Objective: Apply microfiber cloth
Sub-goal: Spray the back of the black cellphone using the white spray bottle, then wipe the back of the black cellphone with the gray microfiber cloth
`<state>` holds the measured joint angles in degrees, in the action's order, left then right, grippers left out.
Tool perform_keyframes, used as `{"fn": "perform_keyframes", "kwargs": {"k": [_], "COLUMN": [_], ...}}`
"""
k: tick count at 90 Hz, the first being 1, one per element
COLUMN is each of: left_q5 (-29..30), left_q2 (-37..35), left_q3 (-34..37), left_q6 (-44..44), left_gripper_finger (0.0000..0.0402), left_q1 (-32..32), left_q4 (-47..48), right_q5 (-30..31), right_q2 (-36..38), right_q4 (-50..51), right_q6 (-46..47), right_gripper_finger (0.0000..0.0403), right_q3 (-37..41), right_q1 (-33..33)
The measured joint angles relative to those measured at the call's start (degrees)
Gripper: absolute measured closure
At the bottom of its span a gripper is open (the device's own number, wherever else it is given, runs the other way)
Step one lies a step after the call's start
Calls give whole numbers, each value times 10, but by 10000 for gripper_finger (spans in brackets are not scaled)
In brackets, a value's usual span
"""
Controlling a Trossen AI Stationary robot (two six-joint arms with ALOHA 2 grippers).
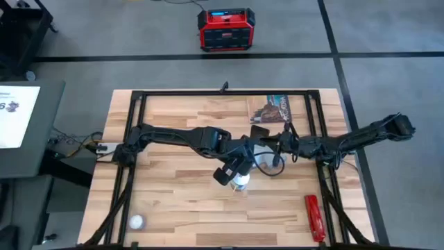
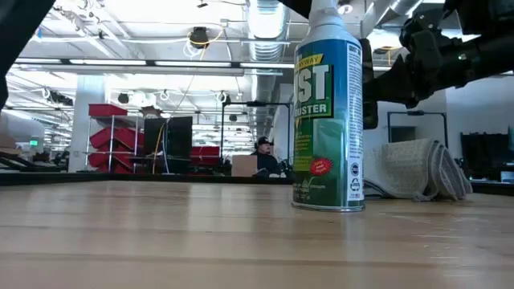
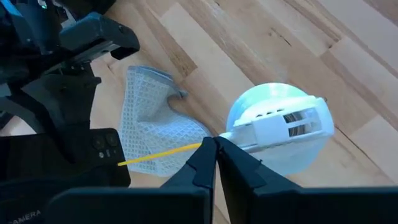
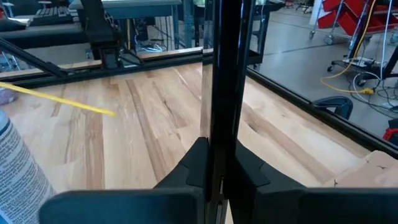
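A green-labelled spray can (image 2: 328,112) with a white nozzle (image 3: 280,124) and a yellow straw (image 3: 158,154) stands upright on the wooden table (image 1: 173,208). My left gripper (image 3: 215,149) hovers shut just over the nozzle, at the straw's root. The microfiber cloth (image 3: 149,134), pale and waffle-textured, lies crumpled on the table beside the can (image 2: 422,170). My right gripper (image 4: 217,168) is shut on a thin black phone (image 4: 219,74), held upright a little past the can. My left gripper points down at the can's nozzle with its fingers (image 3: 199,165) together where the straw leaves the nozzle; I cannot tell whether they touch it. My right gripper pinches the phone's lower part (image 4: 217,146) between its two fingers, one on each flat face. The phone stands on edge, rising above the fingers.
A dark printed booklet (image 1: 268,109) lies at the far edge. A red tool (image 1: 313,217) lies near the right front corner and a small white round thing (image 1: 137,221) at the left front. Black frame rails (image 1: 322,118) border the table.
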<state>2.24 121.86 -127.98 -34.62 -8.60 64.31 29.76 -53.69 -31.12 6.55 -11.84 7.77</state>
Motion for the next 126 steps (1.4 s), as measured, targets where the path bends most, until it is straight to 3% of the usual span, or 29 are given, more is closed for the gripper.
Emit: {"fn": "perform_keyframes", "kwargs": {"k": [27,43,53,60,81,102,126], "left_q5": [14,60,121,146,141,1,-114], "left_q2": [2,0,0,0,0,-1,-2], "left_q3": [2,-21,-33,-39,-44,-32,53], "left_q6": [0,10,9,9,22,58,24], "left_gripper_finger": [402,402,402,402,402,402,402], "left_q1": [0,-1,-1,-1,31,112,152], "left_q4": [10,1,7,8,45,63,-33], "right_q5": [0,0,1,5,65,111,176], "right_q2": [0,2,6,18,108,212,286], "right_q4": [-1,-3,-7,0,110,228,345], "right_q6": [0,-2,-11,-15,-21,-6,37], "right_gripper_finger": [391,391,391,391,391,391,391], "right_q3": [0,0,0,0,0,0,0], "right_q1": [0,0,-1,0,-1,27,79]}}
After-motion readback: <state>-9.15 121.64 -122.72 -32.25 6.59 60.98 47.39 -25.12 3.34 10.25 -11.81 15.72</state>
